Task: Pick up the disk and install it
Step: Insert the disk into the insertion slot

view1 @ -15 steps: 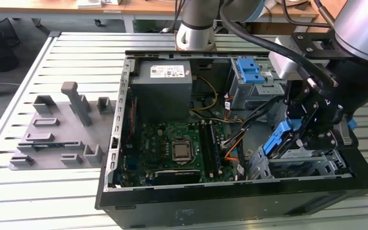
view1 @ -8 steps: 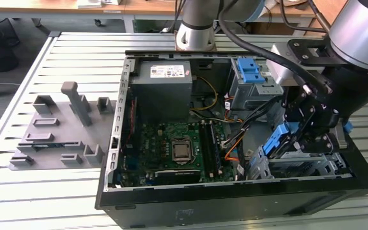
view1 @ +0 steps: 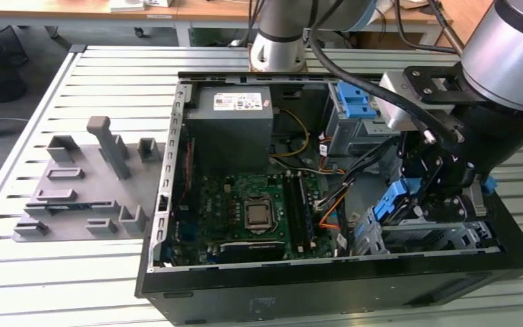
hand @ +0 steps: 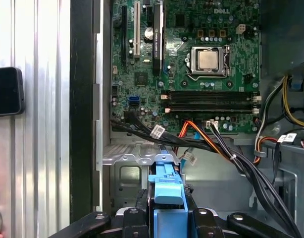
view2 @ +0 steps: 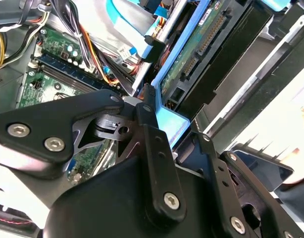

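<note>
The gripper (view1: pixel 425 204) holds the disk (view1: pixel 391 202) just above the metal bay (view1: pixel 430 237). Thick cables (hand: pixel 231 153) crowd one side. The case wall (view1: pixel 506 225) is close on the other.

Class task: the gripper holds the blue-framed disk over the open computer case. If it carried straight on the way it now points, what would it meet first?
Probably the grey metal drive bay. The gripper, shut on the disk, points down into that corner of the computer case. The cables lie close beside, and depth is unclear.
</note>
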